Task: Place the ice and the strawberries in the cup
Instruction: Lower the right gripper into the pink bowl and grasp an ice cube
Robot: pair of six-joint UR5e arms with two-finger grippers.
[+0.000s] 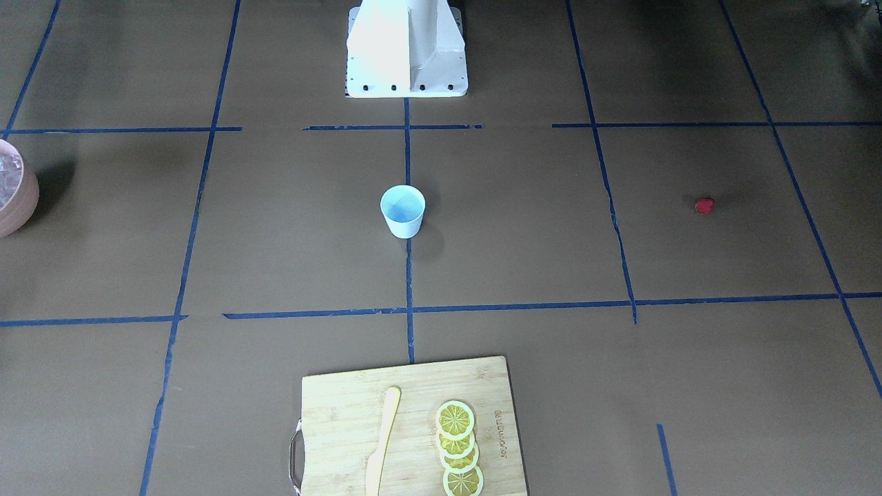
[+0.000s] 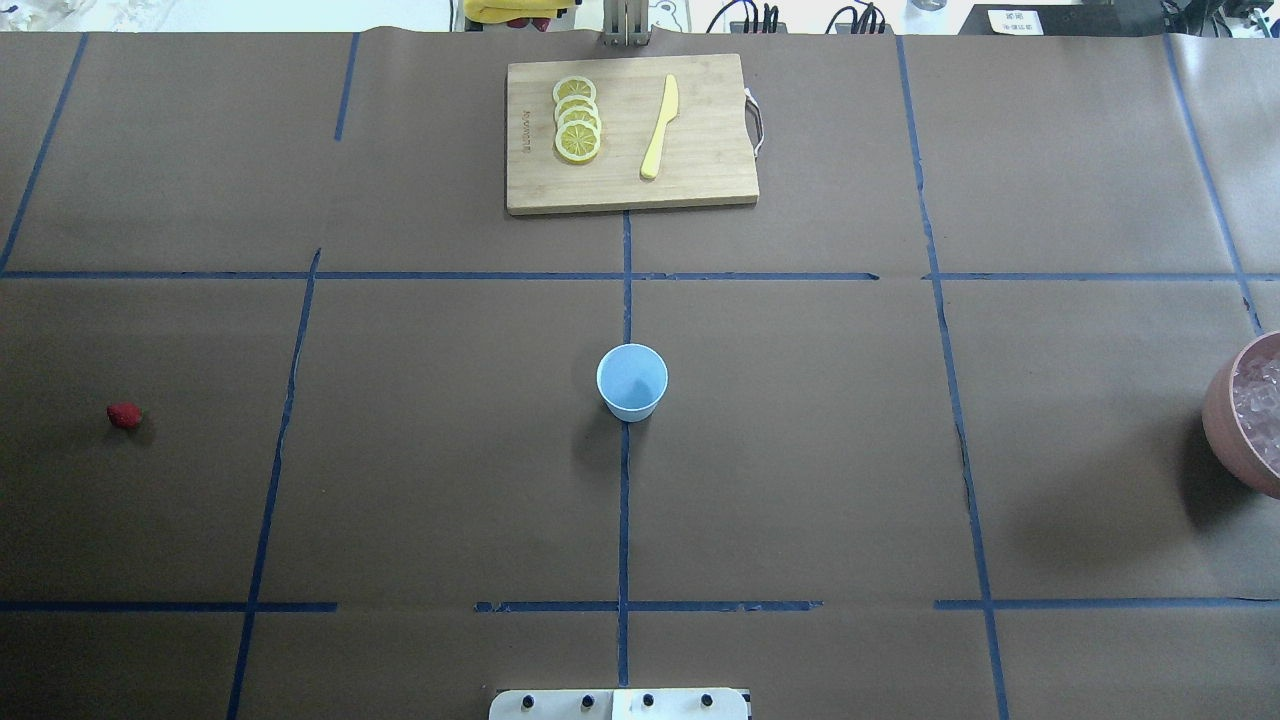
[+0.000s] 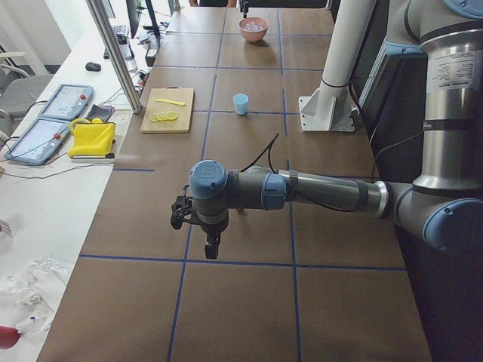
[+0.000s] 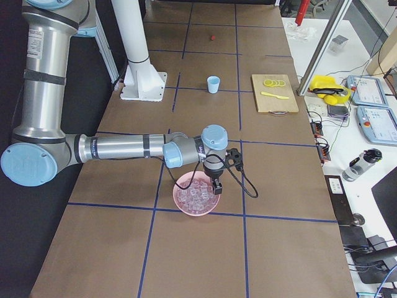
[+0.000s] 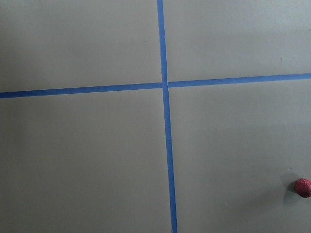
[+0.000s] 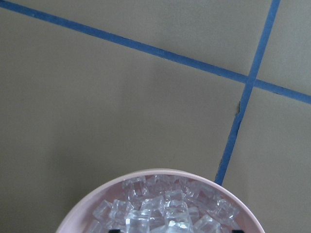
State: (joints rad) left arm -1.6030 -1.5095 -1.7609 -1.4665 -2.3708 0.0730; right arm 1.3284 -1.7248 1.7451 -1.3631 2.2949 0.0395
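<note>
The pale blue cup [image 2: 632, 382] stands upright at the table's middle, also in the front view [image 1: 403, 210]. The red strawberry [image 2: 124, 415] lies alone on the robot's left side and shows at the left wrist view's right edge [image 5: 303, 187]. My left gripper [image 3: 211, 247] hangs above the table near it; I cannot tell whether it is open or shut. The ice [image 6: 165, 208] fills the pink bowl [image 6: 165, 172] on the right side [image 2: 1225, 410]. My right gripper [image 4: 214, 186] hovers just over the ice, its dark fingertips [image 6: 114, 230] wide apart and empty.
A wooden cutting board [image 2: 700, 180] at the far side holds lemon slices [image 2: 577, 118] and a yellow knife [image 2: 660, 128]. The white robot base [image 1: 406, 48] stands at the near edge. Blue tape lines cross the brown table cover.
</note>
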